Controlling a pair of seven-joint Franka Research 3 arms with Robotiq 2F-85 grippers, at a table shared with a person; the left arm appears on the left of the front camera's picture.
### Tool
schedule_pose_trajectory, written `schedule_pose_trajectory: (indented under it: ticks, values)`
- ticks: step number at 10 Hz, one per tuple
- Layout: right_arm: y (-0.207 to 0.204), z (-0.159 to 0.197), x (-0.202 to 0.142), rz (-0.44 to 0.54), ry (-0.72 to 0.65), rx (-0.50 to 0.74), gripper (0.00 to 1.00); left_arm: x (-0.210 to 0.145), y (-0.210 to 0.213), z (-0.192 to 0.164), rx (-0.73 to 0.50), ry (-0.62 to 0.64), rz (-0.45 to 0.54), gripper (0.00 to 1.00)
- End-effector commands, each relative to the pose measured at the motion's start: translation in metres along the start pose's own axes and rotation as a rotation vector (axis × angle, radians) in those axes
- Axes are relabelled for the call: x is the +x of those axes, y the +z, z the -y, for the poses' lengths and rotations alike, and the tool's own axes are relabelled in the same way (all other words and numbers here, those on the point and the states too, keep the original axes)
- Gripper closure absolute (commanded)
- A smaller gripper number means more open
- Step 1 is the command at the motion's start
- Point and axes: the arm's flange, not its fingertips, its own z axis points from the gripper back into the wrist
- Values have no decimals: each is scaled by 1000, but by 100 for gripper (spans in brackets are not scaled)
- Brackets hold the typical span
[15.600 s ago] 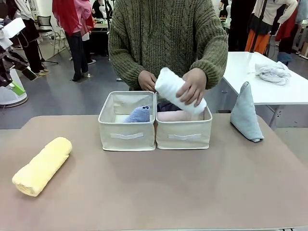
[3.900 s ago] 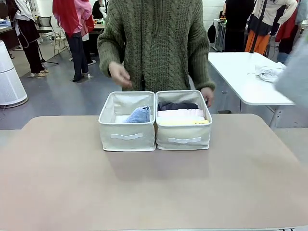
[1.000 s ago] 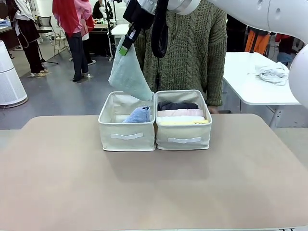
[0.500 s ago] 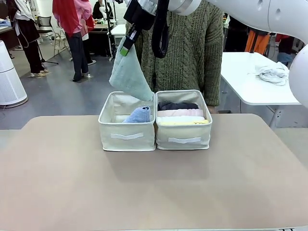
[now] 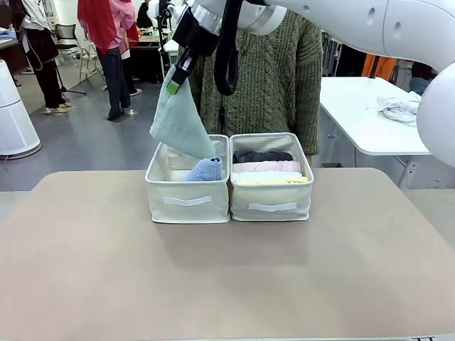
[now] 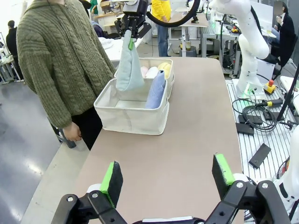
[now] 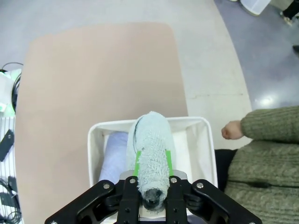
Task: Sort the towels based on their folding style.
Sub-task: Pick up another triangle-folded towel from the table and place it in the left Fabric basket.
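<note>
While the right gripper [image 5: 173, 82] pinches the pale cone towel [image 5: 179, 122], a periwinkle cone [image 5: 206, 169] occupies the bin [image 5: 187, 201] below.

Person [image 5: 259, 71]: the head is cut off by the top edge.
Blue towel [image 5: 206, 170]: its lower part hides behind the box wall [image 5: 188, 201].
Right arm [image 5: 398, 28]: runs off the upper right edge.

Grey glossy floor [image 5: 85, 145], white table [image 5: 370, 114] at right bearing a crumpled cloth [image 5: 402, 108], people standing far behind near a chair [image 5: 67, 35].
</note>
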Motion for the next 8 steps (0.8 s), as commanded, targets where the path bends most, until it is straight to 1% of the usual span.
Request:
schedule_pose_trajectory:
  ticks: [1,5,8]
  values:
    - [-4,7,1,-8,9,28,82,1,1,2,2,0,0,0]
    - [-29,8,-8,-30,-3,86,82,1,1,2,2,0,0,0]
    - [-44,10,-17,-73,-15,109,82,1,1,2,2,0,0,0]
